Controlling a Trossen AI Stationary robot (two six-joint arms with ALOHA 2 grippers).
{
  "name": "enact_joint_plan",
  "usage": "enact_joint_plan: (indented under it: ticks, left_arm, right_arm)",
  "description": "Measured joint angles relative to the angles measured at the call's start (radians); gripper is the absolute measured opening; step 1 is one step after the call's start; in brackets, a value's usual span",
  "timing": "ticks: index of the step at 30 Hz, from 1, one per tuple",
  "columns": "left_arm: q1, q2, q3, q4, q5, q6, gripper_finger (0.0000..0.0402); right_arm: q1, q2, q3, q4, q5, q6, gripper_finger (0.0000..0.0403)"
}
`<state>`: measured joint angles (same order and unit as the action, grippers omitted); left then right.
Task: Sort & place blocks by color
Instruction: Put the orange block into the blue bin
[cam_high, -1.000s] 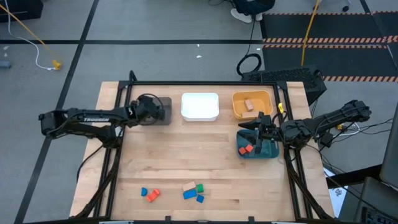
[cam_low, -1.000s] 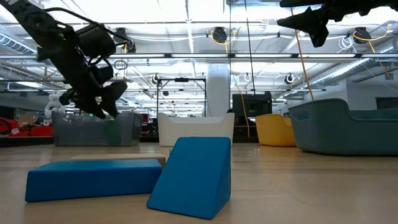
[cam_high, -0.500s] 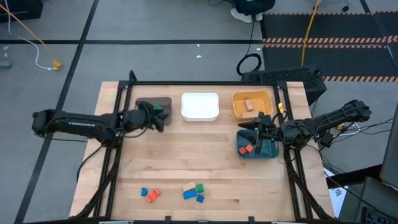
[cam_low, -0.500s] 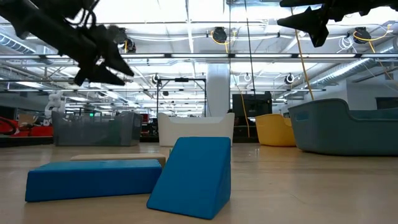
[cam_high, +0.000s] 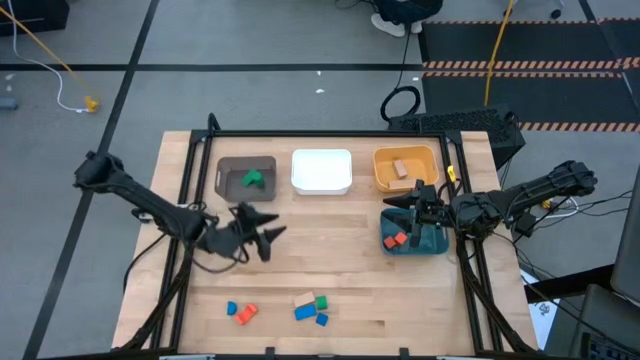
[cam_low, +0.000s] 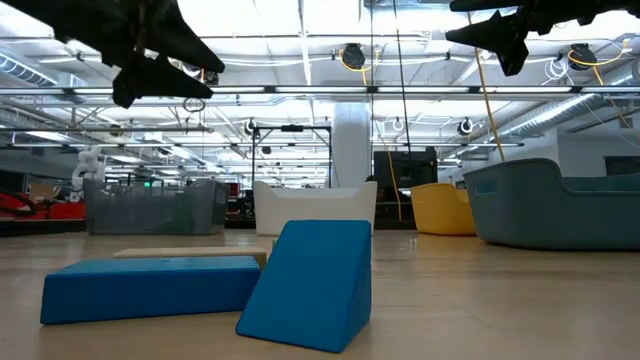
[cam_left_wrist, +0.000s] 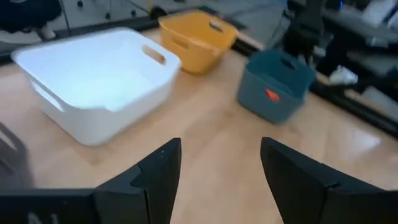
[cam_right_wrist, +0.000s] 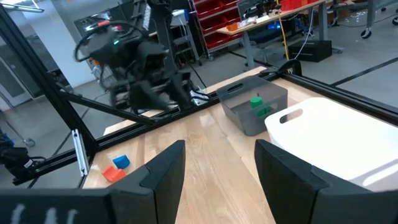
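My left gripper (cam_high: 272, 237) is open and empty above the bare table, left of centre; its fingers point toward the table's right edge (cam_left_wrist: 217, 168). My right gripper (cam_high: 392, 205) is open and empty above the teal bin (cam_high: 436, 244), which holds red-orange blocks (cam_high: 396, 240). A green block (cam_high: 252, 178) lies in the brown bin (cam_high: 232, 166). A pale wood block (cam_high: 400, 167) lies in the orange bin (cam_high: 428, 158). Near the table's near edge lie a blue block (cam_high: 232, 308), a red-orange one (cam_high: 246, 313), a wood one (cam_high: 304, 298), a green one (cam_high: 321, 301) and two more blue ones (cam_high: 305, 312).
The white bin (cam_high: 321, 170) stands between the brown and orange bins along the far edge. A black frame (cam_high: 330, 134) rims the table. Bare wood lies between the bins and the near blocks. In the low view two blue blocks (cam_low: 310, 285) fill the foreground.
My left gripper has drawn back from over the brown bin toward the near edge and has come over the middle-left of the table, its fingers turned toward the right edge. The green block now shows lying in the brown bin.
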<state>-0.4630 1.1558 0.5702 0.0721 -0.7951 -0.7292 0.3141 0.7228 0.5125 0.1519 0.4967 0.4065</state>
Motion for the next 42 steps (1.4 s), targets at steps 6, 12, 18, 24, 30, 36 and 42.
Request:
enact_joint_plan:
  ticks: [6, 12, 18, 24, 30, 36, 42]
  left_arm:
    - [-0.101, 0.156, 0.159, -0.169, 0.027, -0.144, 0.0220]
    - [-0.186, 0.259, 0.259, -0.336, 0.163, -0.417, 0.0220]
    - [-0.258, 0.360, 0.301, -0.423, 0.300, -0.692, 0.0221]
    - [-0.321, 0.426, 0.305, -0.489, 0.432, -0.922, 0.0249]
    - [-0.359, 0.429, 0.305, -0.523, 0.517, -0.997, 0.0314]
    - [-0.387, 0.429, 0.305, -0.538, 0.605, -1.009, 0.0319]
    - [-0.393, 0.429, 0.305, -0.563, 0.605, -0.993, 0.0273]
  right_arm:
    - [0.000, 0.000, 0.000, 0.000, 0.000, 0.000, 0.0185]
    - [0.000, 0.000, 0.000, 0.001, 0.000, 0.000, 0.0185]
    - [0.000, 0.000, 0.000, 0.000, 0.000, 0.000, 0.0185]
    - [0.000, 0.000, 0.000, 0.000, 0.000, 0.000, 0.0185]
    - [0.000, 0.000, 0.000, 0.000, 0.000, 0.000, 0.0185]
    - [0.000, 0.000, 0.000, 0.000, 0.000, 0.000, 0.0185]
    - [0.000, 0.000, 0.000, 0.000, 0.000, 0.000, 0.0185]
